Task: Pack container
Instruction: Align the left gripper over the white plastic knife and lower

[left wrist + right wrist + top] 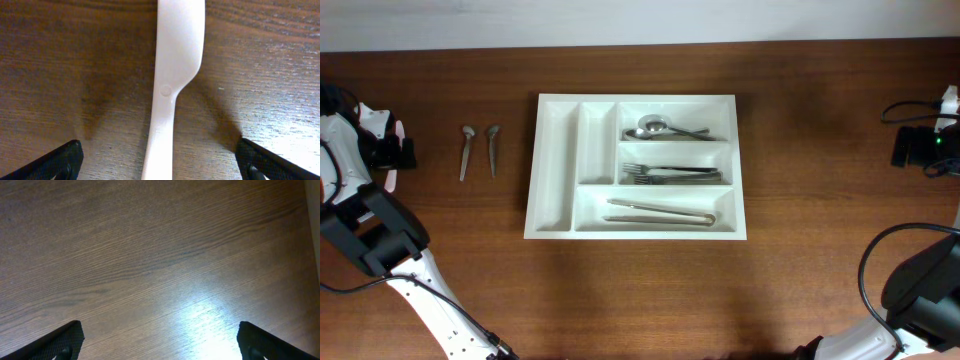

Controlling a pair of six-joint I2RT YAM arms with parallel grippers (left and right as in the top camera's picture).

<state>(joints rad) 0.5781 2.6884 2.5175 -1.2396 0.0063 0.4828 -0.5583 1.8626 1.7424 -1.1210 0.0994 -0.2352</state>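
Large white plastic five-compartment cutlery tray (555, 160) sits part-filled at the brown wooden table's (820, 250) centre. Both arms' jaws stand wide, empty; the left hang over a white plastic knife (172, 60). Pickup stage: lower, close, carry it toward three o'clock.

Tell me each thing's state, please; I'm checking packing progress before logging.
container: three long compartments hold cutlery, two narrow ones empty.
two spoons: loose on table, left of container.
white utensil: lying flat between left jaws, ungripped.
left gripper: open.
right gripper: open, empty.
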